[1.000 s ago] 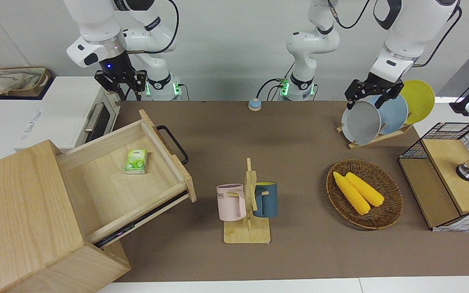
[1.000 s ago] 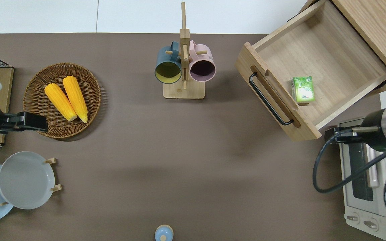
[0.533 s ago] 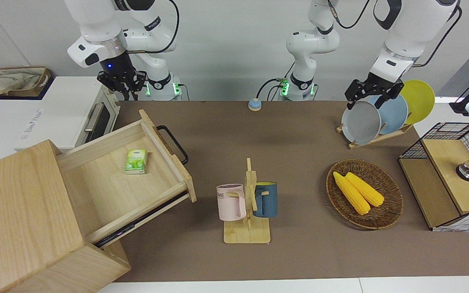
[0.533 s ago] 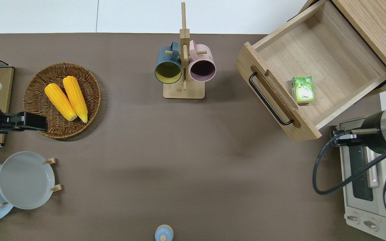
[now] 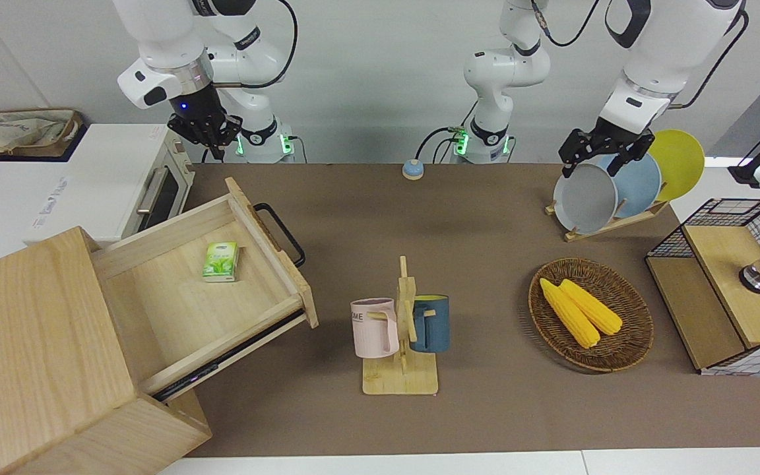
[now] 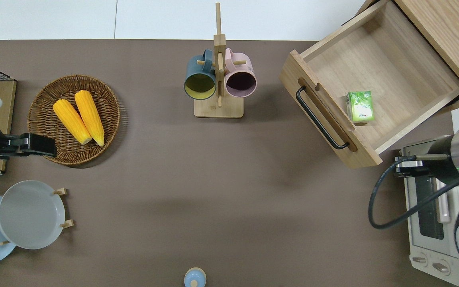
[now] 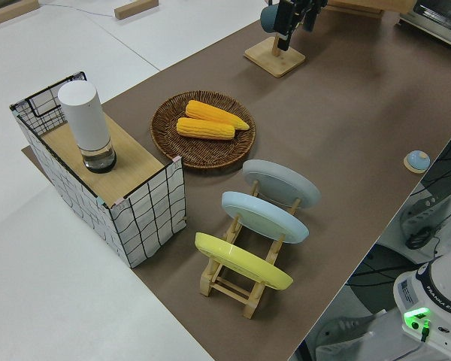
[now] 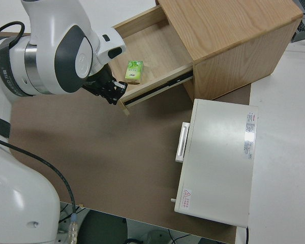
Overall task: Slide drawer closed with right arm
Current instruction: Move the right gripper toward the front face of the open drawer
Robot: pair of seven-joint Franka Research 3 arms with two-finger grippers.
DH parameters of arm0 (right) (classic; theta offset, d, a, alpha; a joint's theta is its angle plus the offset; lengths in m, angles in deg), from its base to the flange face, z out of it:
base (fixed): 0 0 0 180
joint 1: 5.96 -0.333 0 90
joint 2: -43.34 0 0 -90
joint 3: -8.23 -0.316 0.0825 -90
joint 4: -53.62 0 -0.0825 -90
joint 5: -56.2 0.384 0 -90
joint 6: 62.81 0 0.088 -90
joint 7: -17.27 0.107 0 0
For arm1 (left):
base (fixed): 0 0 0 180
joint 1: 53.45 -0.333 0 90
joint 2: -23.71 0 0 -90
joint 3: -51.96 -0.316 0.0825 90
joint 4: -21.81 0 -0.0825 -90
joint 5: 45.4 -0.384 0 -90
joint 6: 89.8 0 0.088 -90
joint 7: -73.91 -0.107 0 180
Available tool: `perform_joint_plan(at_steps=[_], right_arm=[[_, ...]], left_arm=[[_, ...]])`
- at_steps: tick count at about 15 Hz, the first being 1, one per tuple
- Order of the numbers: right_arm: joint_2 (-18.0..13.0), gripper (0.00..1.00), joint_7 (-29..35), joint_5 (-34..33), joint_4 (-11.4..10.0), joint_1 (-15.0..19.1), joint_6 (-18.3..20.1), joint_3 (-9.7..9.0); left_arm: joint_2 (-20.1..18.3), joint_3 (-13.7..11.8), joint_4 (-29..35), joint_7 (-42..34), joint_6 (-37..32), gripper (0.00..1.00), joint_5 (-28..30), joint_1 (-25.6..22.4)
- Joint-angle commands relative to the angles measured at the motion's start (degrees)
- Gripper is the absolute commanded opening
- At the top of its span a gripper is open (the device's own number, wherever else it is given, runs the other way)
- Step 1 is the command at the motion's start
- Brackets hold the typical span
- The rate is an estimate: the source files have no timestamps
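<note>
Two corn cobs (image 5: pixel 578 311) in a wicker basket (image 5: pixel 624 351) beside a mug rack (image 5: pixel 401 377)

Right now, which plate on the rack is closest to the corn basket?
The grey plate. It stands at the end of the rack that faces the wicker basket of corn; the blue plate and the yellow plate stand farther along.

Pale matt wooden drawer (image 5: pixel 221 290) at the frame's lower left carries a smooth black metal bar handle (image 5: pixel 281 233); the brown surface (image 5: pixel 472 218) looks matt, cloth-like.
</note>
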Motion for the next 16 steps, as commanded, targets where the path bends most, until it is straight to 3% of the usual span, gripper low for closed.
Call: perform_joint_plan(at_steps=[1,7,9,11,13,16], right_arm=[[-1.4,0.039,7.2,0.5,-0.7,-0.6,0.8,0.00],[-2.0,0.000,22.4,4.0,-1.0,-3.0,1.8,-0.09],[-2.0,0.000,24.4,4.3,-1.2,-4.2,1.4,-0.27],[-2.0,0.000,27.7,5.5,-2.6,-5.3,-0.6,-0.62],[-2.0,0.000,32.7,5.5,-4.0,-5.5,-3.1,-2.54],[-1.9,0.000,38.4,5.5,-4.6,-6.5,-5.5,-3.26]], left_arm=[[-0.4,-0.2,0.0,-0.4,-0.3,1.00,-0.7,0.4],[-0.5,-0.1,0.0,-0.4,-0.3,1.00,-0.7,0.4],[-0.5,-0.2,0.0,-0.3,-0.4,1.00,-0.7,0.3],[-0.4,-0.2,0.0,-0.4,-0.3,1.00,-0.7,0.3],[-0.5,-0.2,0.0,-0.4,-0.3,1.00,-0.7,0.3],[-0.5,-0.2,0.0,-0.4,-0.3,1.00,-0.7,0.3]])
